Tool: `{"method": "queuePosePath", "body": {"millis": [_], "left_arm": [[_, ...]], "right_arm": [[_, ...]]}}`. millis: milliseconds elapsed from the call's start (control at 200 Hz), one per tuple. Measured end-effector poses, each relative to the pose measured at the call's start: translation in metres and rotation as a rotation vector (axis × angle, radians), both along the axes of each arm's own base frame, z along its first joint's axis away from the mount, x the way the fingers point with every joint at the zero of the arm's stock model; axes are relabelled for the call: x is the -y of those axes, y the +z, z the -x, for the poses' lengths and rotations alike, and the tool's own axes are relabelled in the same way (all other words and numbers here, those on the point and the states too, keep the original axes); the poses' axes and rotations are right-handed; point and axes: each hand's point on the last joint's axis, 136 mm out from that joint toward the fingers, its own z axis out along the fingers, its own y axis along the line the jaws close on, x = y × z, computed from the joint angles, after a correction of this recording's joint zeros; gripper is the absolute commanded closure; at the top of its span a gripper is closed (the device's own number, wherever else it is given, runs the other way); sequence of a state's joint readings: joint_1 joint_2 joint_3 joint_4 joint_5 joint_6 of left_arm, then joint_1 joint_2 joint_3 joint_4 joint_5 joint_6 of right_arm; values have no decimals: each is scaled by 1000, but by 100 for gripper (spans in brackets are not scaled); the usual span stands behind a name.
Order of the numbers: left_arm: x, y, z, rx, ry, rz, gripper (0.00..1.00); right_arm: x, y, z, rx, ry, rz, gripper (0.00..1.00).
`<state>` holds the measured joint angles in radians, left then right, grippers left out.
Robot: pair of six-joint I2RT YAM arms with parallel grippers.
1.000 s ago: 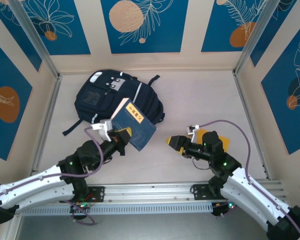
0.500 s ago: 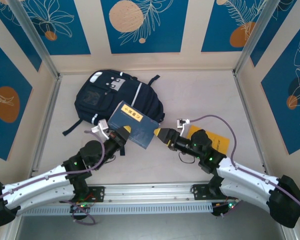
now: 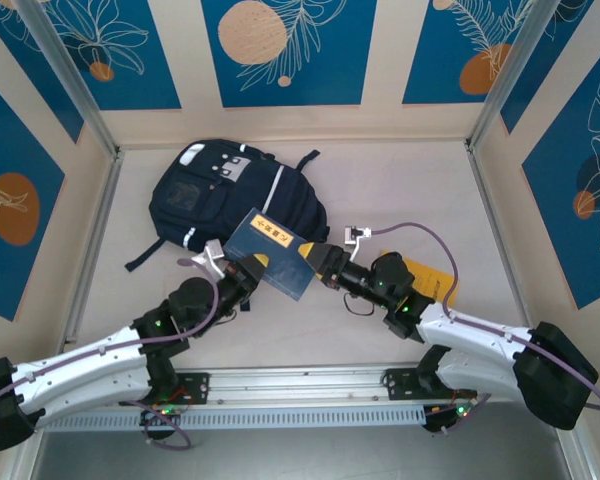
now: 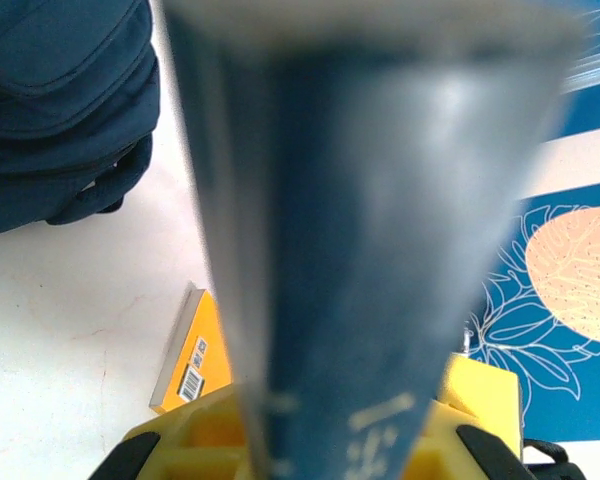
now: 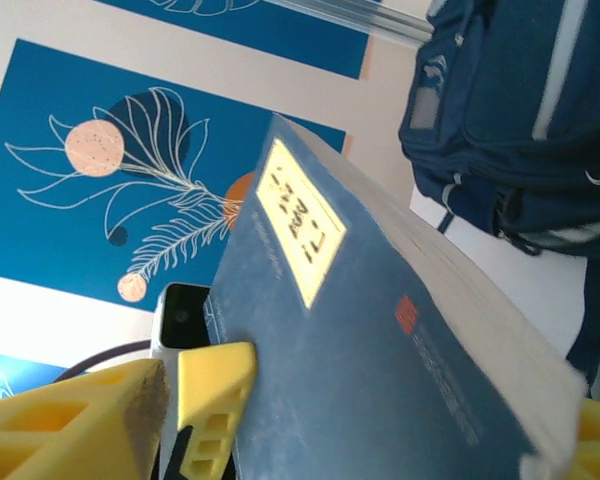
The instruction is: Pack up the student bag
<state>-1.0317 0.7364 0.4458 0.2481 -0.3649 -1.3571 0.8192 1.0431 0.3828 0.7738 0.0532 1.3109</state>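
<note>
Before bag point(image 3: 230, 190), both pincers point(image 3: 248, 270) point(image 3: 316, 258) at book point(image 3: 272, 248)

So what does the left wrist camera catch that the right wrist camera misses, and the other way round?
Left wrist, not right wrist: a thin yellow booklet with a barcode lying flat on the pale table.
Right wrist, not left wrist: the yellow title label on the cover of the thick dark blue book, and a white stripe on the large navy fabric backpack.
Both: that book close up, part of the backpack, and blue wall panels with leaf and peach-circle prints.
</note>
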Motion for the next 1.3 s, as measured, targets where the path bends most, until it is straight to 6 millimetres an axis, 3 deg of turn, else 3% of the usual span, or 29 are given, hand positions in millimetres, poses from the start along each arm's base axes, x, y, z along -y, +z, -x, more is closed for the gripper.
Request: {"method": "queuePosePath", "body": {"millis": [165,235,335,405,465,615,765,880,1025,1200,1300], "left_arm": [[-1,4,0,-1,5,23,97],[-3,5,0,1,7,26,83],[-4,2,0,13,1,-9,52],[-7,-4,-1,28,4,-76,31],[-10,-6,-3,32,11,-136,20],[-7,10,-15,116,-13,-437,15],[18,32,-53,163,-41,-808,8],[35,2,-83,151,-117,-1093,5],[40,-32,-116,111,-196,-1360,0],[42,-40,-191,67,-154,-1528,0],[34,-57,-230,6,-152,-1563,0]], "right_arm": [[-1,4,-5,-9,-16,-18,100],[1,1,-6,-16,-29,-7,100],[7,3,-5,-19,-51,1,100],[18,8,-6,-4,-85,4,100],[31,12,-8,2,-124,15,100],[69,12,-9,22,-233,93,100],[103,-11,-8,-11,-334,267,100],[126,-33,-4,-40,-388,410,100],[148,-55,5,-56,-428,555,100],[165,-65,12,-43,-452,642,100],[171,-62,13,-21,-465,653,100]]}}
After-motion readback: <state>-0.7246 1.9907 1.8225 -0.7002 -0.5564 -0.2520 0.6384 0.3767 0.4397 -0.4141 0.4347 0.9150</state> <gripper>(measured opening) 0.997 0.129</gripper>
